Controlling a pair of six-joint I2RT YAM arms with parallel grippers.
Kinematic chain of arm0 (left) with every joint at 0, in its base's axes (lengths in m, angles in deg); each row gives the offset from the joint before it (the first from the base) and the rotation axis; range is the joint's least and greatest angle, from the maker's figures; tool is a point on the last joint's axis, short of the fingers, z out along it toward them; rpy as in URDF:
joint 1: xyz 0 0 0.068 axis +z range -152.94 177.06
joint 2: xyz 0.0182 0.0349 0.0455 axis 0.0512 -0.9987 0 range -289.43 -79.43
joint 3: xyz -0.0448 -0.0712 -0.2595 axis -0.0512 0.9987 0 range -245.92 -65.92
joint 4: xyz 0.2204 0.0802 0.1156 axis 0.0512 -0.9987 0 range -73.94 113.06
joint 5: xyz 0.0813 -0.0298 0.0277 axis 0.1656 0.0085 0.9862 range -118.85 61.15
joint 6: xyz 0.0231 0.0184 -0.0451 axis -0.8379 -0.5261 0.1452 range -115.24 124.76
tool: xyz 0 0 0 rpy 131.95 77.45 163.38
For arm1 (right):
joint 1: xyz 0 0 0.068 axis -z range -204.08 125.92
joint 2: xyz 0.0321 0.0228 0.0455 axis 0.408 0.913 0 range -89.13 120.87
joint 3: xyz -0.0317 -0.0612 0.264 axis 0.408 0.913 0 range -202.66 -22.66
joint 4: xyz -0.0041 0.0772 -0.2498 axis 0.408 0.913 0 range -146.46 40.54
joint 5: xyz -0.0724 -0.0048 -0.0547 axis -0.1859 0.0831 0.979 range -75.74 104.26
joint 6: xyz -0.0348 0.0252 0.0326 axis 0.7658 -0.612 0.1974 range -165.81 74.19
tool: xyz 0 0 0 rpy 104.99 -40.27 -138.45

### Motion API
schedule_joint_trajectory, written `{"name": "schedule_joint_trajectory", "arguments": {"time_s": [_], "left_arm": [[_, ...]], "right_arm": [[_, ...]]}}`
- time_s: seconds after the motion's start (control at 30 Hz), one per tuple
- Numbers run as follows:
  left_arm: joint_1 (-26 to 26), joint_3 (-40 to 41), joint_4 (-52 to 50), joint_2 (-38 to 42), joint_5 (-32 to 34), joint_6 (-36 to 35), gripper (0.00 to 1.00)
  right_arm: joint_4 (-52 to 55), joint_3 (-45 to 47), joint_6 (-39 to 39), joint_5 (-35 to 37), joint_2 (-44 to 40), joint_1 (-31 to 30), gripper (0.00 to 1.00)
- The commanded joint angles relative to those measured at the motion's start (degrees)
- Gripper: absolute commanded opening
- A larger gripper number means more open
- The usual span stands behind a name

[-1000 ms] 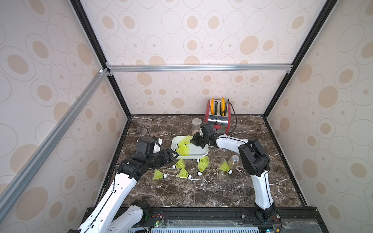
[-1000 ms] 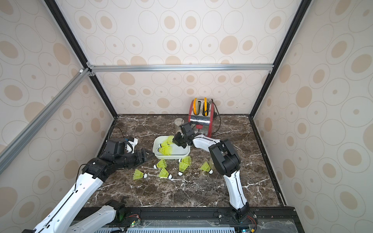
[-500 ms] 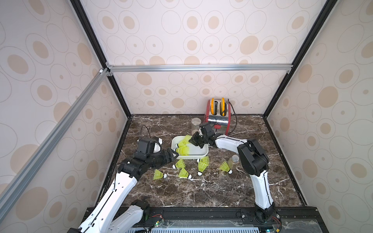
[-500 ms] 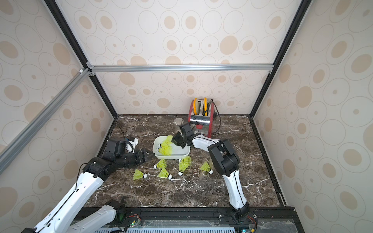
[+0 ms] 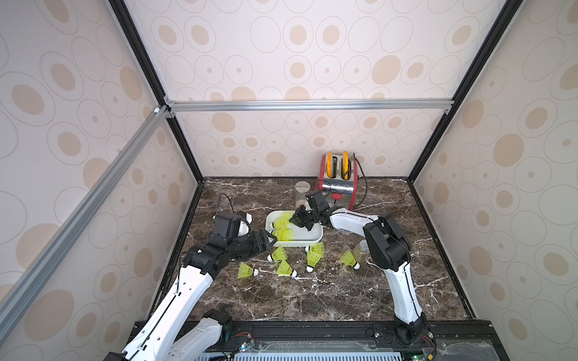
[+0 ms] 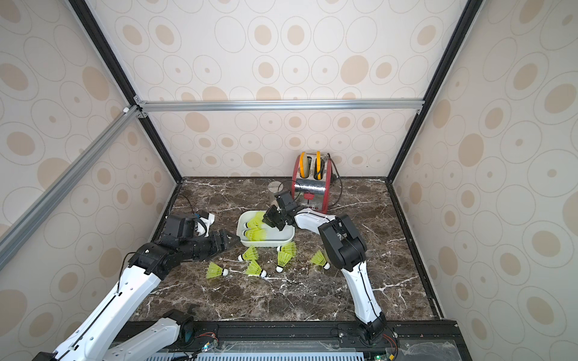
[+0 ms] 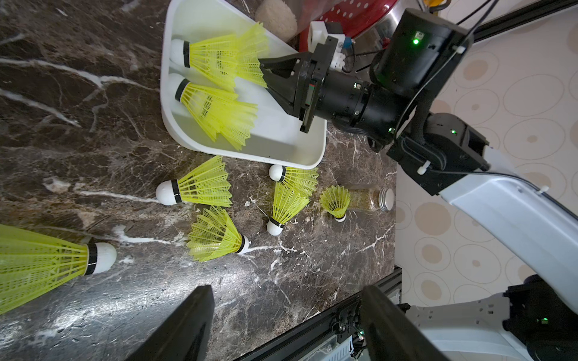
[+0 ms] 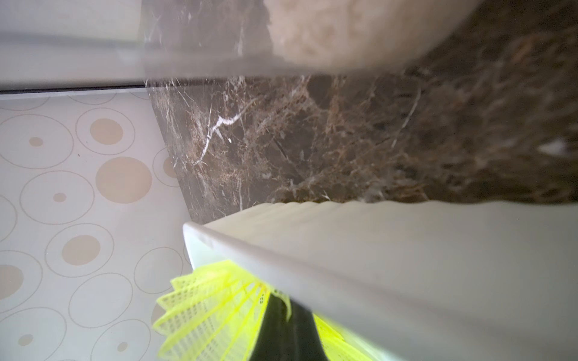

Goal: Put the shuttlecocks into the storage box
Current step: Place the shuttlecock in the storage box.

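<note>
Neon shuttlecock point(image 7: 247, 53) lies along storage box point(image 7: 164, 103), tip leftward, right gripper point(image 7: 263, 72) clamping skirt.

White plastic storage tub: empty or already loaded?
Loaded, partly: at least two neon yellow-green plastic shuttlecocks lie inside the shallow white tub; six more lie on the marble tabletop outside it.

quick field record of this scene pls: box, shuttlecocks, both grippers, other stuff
storage box: white, mid table, several shuttlecocks inside
loose shuttlecocks: six on the table, in front of the box
left gripper: open, empty, by the box's near corner
right gripper: over the box, fingers shut on the held shuttlecock, at its skirt
toaster: red, by the back wall
clear jar: behind the box
small jar: beside the right arm
</note>
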Motion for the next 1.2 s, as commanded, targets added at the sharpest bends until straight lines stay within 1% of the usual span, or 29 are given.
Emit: {"name": "schedule_joint_trajectory", "arguments": {"time_s": [0.0,0.17,0.27,0.57,0.73,0.9,1.0,1.07,1.17], "left_arm": [[-0.2,-2.5,-0.1,-0.3,-0.4,-1.5,0.77],[-0.2,-2.7,-0.1,-0.3,-0.4,-1.5,0.77],[-0.2,-2.8,0.1,-0.3,-0.4,-1.5,0.77],[-0.2,-2.5,0.8,-0.1,-0.4,-1.1,0.77],[-0.2,-2.3,1.4,-0.1,-0.4,-0.8,0.77],[-0.2,-1.9,1.5,-0.2,-0.5,-0.8,0.77],[-0.2,-1.0,1.5,0.0,-0.5,-1.0,0.77],[-0.2,-0.3,1.5,0.3,-0.4,-0.9,0.77],[-0.2,0.3,1.5,0.5,-0.5,-0.7,0.77]], "right_arm": [[5.0,-1.8,1.3,-0.9,1.3,-0.1,0.1],[8.4,-2.9,2.2,-1.1,1.1,-0.2,0.28],[11.0,-3.0,3.7,-0.4,0.0,-0.2,0.36],[23.2,-6.6,10.2,2.3,-2.5,0.4,0.47],[26.5,-8.6,12.2,3.5,-3.5,0.7,0.48],[30.8,-10.2,14.0,5.3,-5.1,0.7,0.47],[29.2,-8.5,13.8,5.8,-7.0,0.7,0.47],[24.8,-6.0,12.7,5.0,-8.1,0.8,0.47],[21.6,-5.1,12.0,4.0,-8.1,0.6,0.46]]}}
